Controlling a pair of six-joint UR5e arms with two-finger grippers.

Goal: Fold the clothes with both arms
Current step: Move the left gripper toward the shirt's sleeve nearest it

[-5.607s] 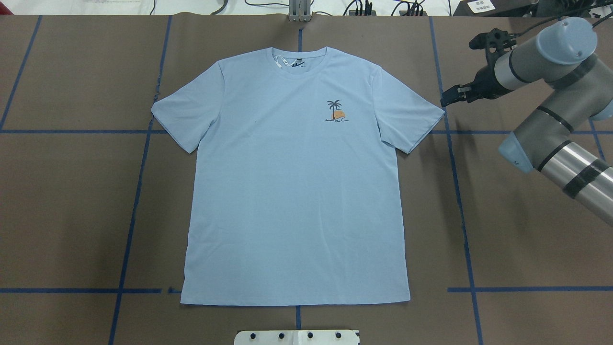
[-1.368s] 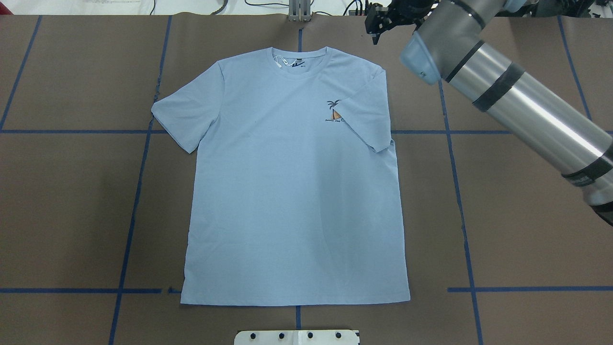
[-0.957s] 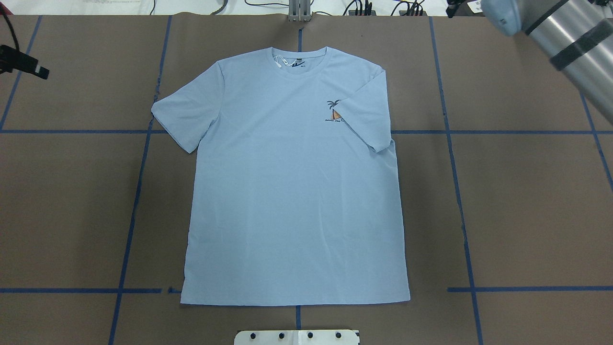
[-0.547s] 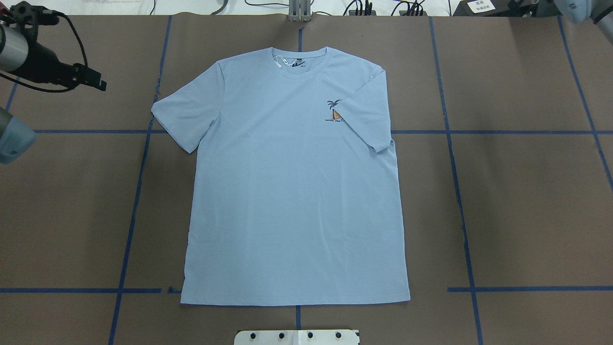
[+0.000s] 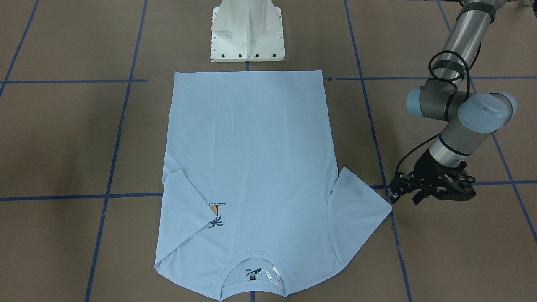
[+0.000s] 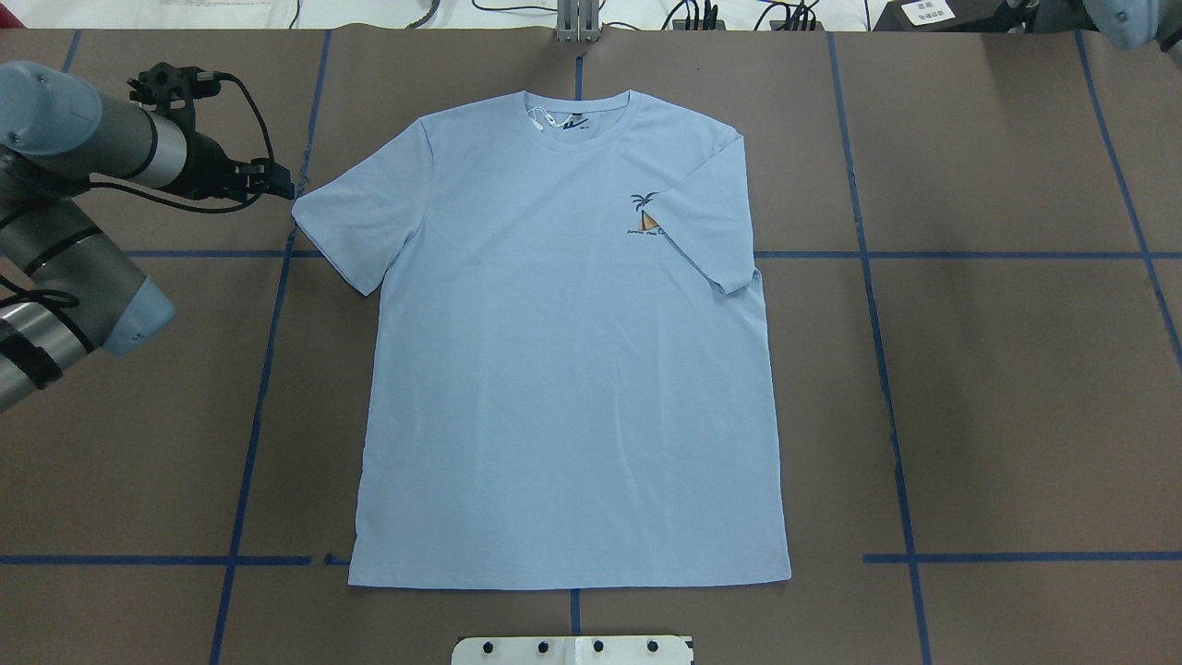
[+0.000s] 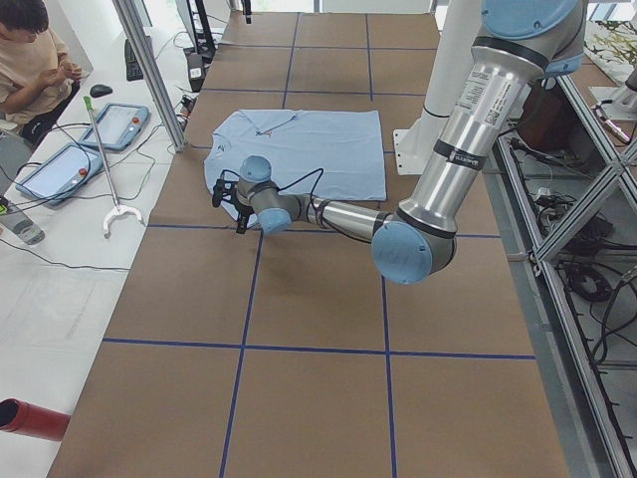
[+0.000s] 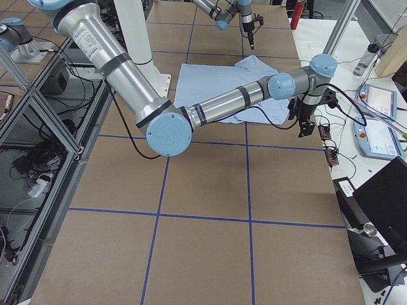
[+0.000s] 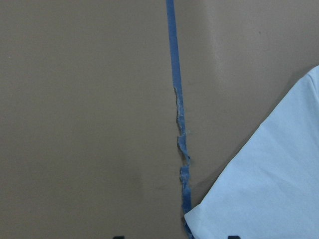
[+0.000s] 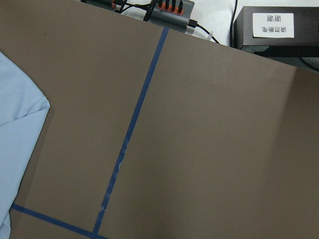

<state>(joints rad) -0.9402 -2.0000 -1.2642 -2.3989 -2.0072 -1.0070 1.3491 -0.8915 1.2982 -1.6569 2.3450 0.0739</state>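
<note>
The light blue T-shirt [image 6: 572,369] lies flat on the brown table, collar at the far side. Its right sleeve [image 6: 716,222] is folded inward and covers part of the palm-tree print [image 6: 644,214]. Its left sleeve [image 6: 355,222] lies spread out. My left gripper [image 6: 284,187] is low at that sleeve's tip, just beside it, also in the front view [image 5: 392,193]. The left wrist view shows the sleeve corner [image 9: 269,189] and two fingertips set apart, so it is open and empty. My right gripper [image 8: 304,130] hangs past the shirt's right side; it is open and empty.
The white pedestal base [image 5: 247,33] stands at the shirt's hem side. Blue tape lines [image 6: 268,369] cross the table. Cables and a hub [image 6: 702,14] lie along the far edge. An operator [image 7: 30,60] sits beyond it, with tablets [image 7: 114,124] nearby.
The right arm folded the right sleeve inward, then drew back out of the overhead view. The left arm came in from the left and moved to the left sleeve's tip.
</note>
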